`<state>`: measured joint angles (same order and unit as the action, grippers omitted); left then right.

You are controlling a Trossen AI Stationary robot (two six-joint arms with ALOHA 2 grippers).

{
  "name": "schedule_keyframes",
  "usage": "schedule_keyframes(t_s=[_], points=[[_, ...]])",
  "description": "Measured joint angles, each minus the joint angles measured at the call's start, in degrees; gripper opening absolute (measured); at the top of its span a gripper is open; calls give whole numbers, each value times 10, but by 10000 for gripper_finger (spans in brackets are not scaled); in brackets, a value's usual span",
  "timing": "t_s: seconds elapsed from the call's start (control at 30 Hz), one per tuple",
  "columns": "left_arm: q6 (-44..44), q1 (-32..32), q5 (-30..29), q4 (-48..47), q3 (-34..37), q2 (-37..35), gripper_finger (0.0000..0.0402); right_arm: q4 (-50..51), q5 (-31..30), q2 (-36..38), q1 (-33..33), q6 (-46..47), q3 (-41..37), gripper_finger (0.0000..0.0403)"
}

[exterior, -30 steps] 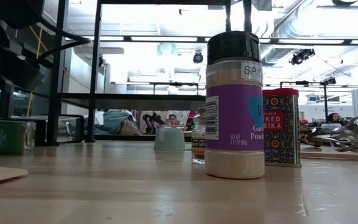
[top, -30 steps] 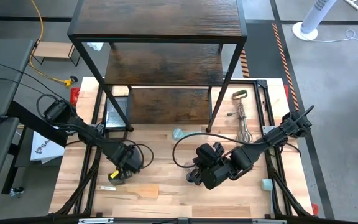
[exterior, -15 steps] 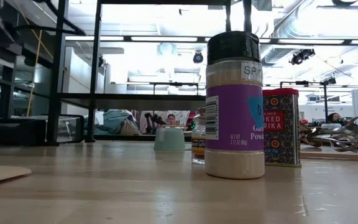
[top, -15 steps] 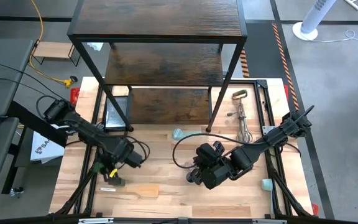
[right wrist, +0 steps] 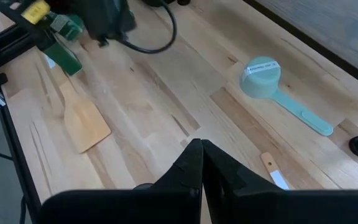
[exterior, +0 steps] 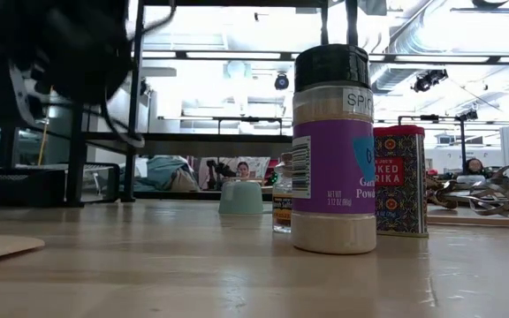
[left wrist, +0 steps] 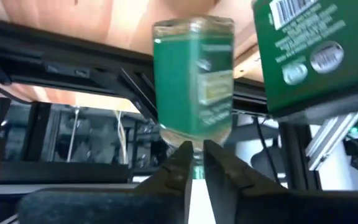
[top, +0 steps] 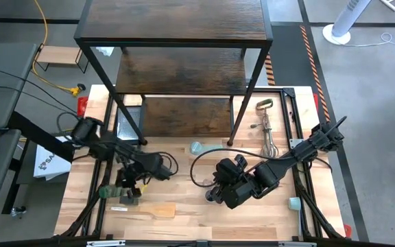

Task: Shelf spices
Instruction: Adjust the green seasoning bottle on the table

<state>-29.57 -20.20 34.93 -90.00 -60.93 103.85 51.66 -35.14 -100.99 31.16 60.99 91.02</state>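
Left claw [left wrist: 194, 163] looks pinched shut under a green jar [left wrist: 193, 81]; glass, light, slippery — better gripped round its middle. Right claw [right wrist: 201, 163] closed, empty, over the desk [right wrist: 166, 81].

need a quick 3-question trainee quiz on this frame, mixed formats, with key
1. True or false: the teal scoop lies on the shelf.
2. In the low view, which stands nearest the camera? A red tin. B purple-labelled jar. C teal scoop.
3. Which gripper has the green jar right in front of it?

Key: 1 false, it lies on the table. 2 B. 3 left gripper.
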Motion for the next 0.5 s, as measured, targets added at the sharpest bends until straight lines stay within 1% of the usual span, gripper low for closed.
schedule_keyframes(t_s=[0.13, 0.3, 0.4, 0.5], points=[[35, 9, 0, 0, -3, 37, 13, 0, 0, 0, 3, 0, 0, 0], [48, 17, -20, 0, -27, 42, 0, 0, -9, 0, 4, 0, 0, 0], [59, 18, -56, 0, -53, 38, 0, 3, -9, 0, 4, -5, 0, 0], [29, -2, -129, 6, -87, 4, 1, 3, -7, 0, 4, -6, 0, 0]])
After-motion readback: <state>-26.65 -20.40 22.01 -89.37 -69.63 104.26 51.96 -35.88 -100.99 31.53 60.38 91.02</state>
